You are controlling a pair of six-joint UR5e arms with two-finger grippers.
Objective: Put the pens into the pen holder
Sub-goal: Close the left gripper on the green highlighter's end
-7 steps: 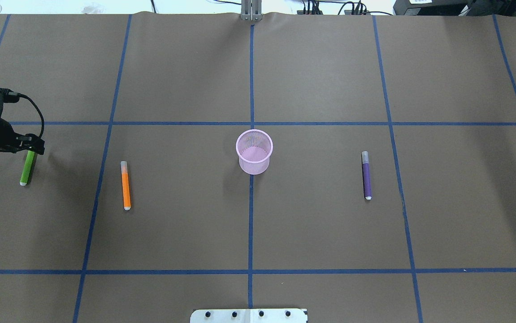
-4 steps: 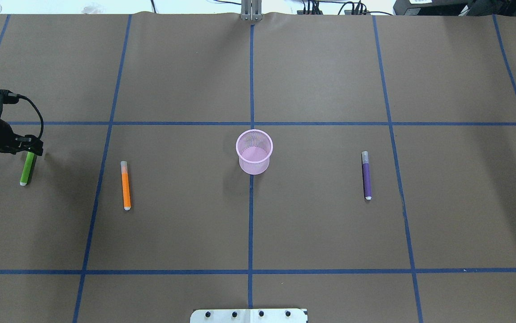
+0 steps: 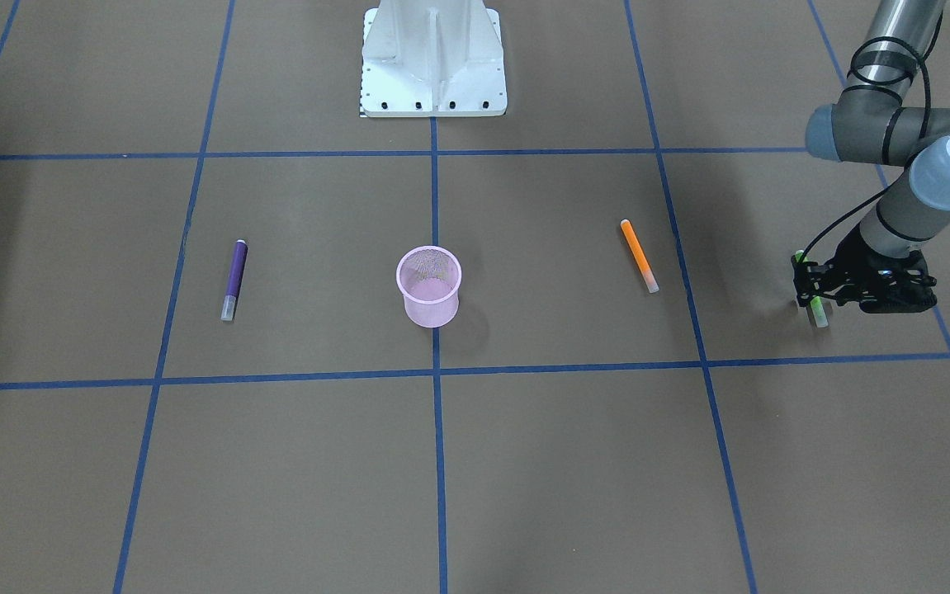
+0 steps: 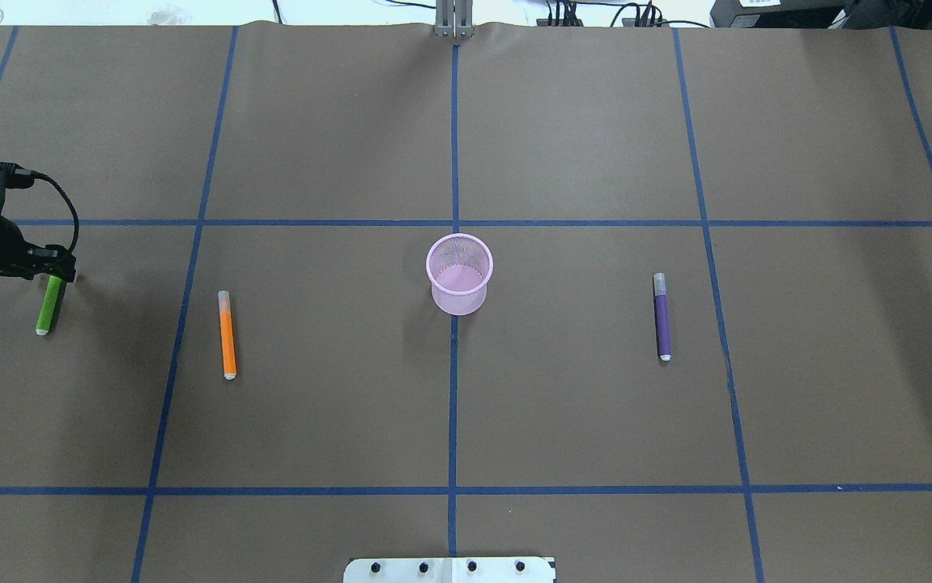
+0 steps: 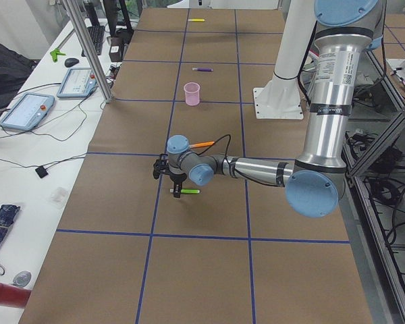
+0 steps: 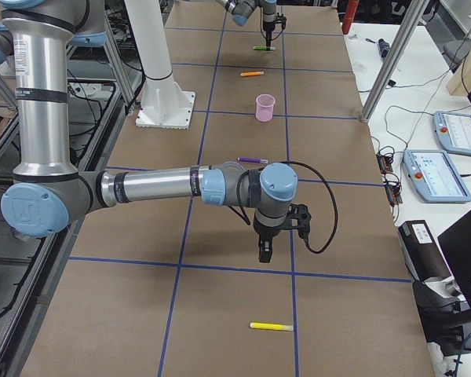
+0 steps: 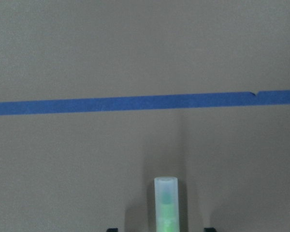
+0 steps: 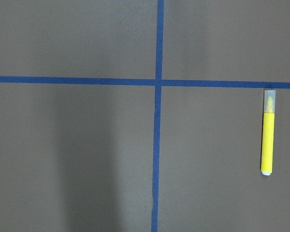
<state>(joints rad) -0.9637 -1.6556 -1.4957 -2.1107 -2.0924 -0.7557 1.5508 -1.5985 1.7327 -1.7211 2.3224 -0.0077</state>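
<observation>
The pens lie flat on the table (image 3: 574, 462), and none is in the pen holder (image 3: 428, 285).

In the front-facing view you see the holder upright near the table's middle. The purple pen (image 3: 233, 279) and the orange pen (image 3: 638, 255) lie on opposite sides of it, each well apart from it. Towards the table's left end, the left gripper (image 3: 813, 290) points down over the green pen (image 3: 820, 317) and covers part of it.

In the overhead view the gripper's black body hides the green pen's far end, and the arm is cut off at the frame edge.

In the left wrist view you see the green pen's whitish cap end between two dark fingertips (image 7: 111, 230), which are mere slivers at the bottom edge. Brown paper shows on both sides of the pen, so the fingers stand apart and do not clamp it.

In the exterior left view the same grip is too small to judge.

In the exterior right view the right gripper (image 6: 264, 253) hangs over bare paper towards the table's right end, near a yellow pen (image 6: 271, 326). You cannot tell whether its fingers are apart or together.

The right wrist view gives you only blue tape (image 8: 157, 145) and the yellow pen. The fingers lie outside the frame.
</observation>
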